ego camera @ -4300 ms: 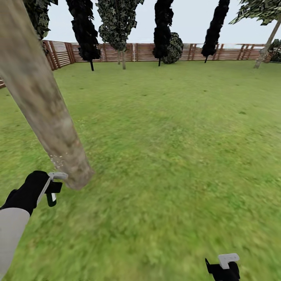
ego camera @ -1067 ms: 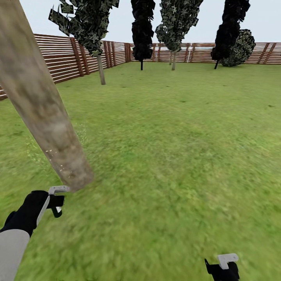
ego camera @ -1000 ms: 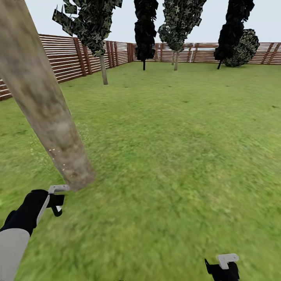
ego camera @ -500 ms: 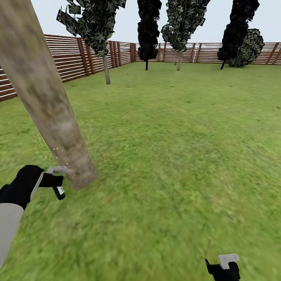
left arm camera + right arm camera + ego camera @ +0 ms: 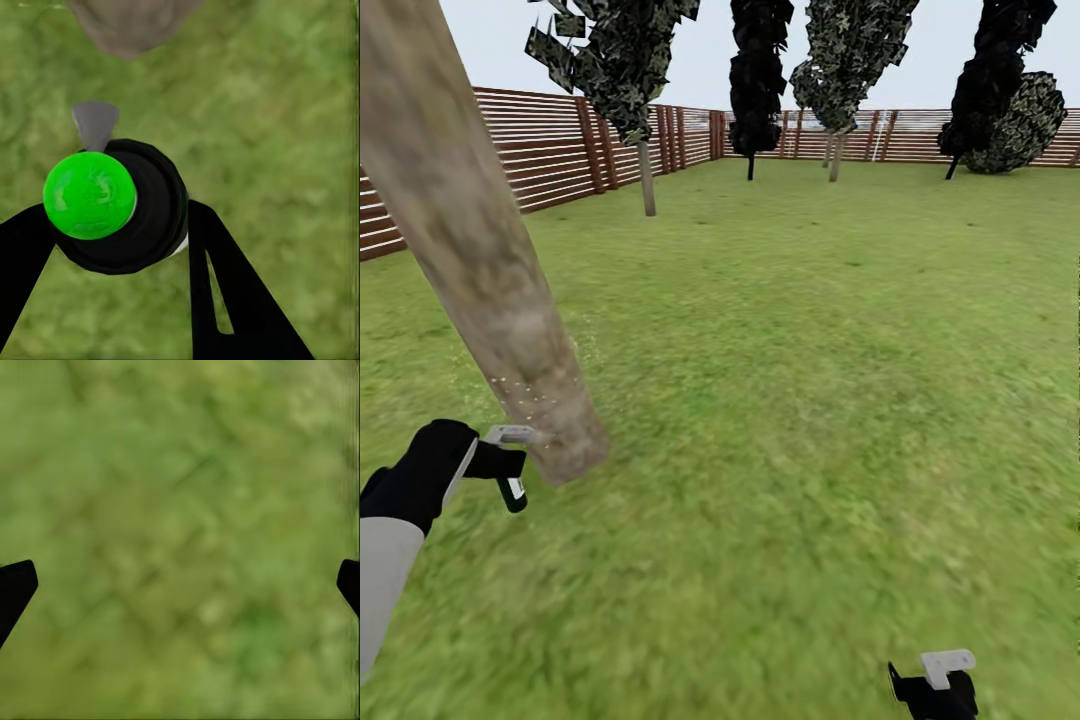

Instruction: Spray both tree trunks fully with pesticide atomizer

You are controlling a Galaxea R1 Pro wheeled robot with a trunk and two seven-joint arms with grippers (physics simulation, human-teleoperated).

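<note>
A thick, mottled grey-brown tree trunk (image 5: 480,260) leans across the left of the head view, and its base (image 5: 127,26) shows in the left wrist view. Fine white pesticide specks (image 5: 520,392) dot the bark low down. My left gripper (image 5: 508,470) is shut on the pesticide atomizer (image 5: 512,490), just left of the trunk's base and close to it. In the left wrist view the atomizer (image 5: 146,210) is a black body with a round green cap and a grey nozzle, held between the black fingers (image 5: 225,292). My right gripper (image 5: 932,682) hangs open over grass, its fingertips far apart (image 5: 185,577).
Green lawn (image 5: 810,380) stretches ahead and to the right. A brown slatted fence (image 5: 550,150) runs along the left and far sides. A slim-trunked tree (image 5: 647,180), several dark trees (image 5: 758,90) and a round bush (image 5: 1030,125) stand near the fence.
My left gripper has risen with the atomizer and now sits level with the trunk's base. The camera has turned a little, shifting the background rightward. The right gripper has not moved.
</note>
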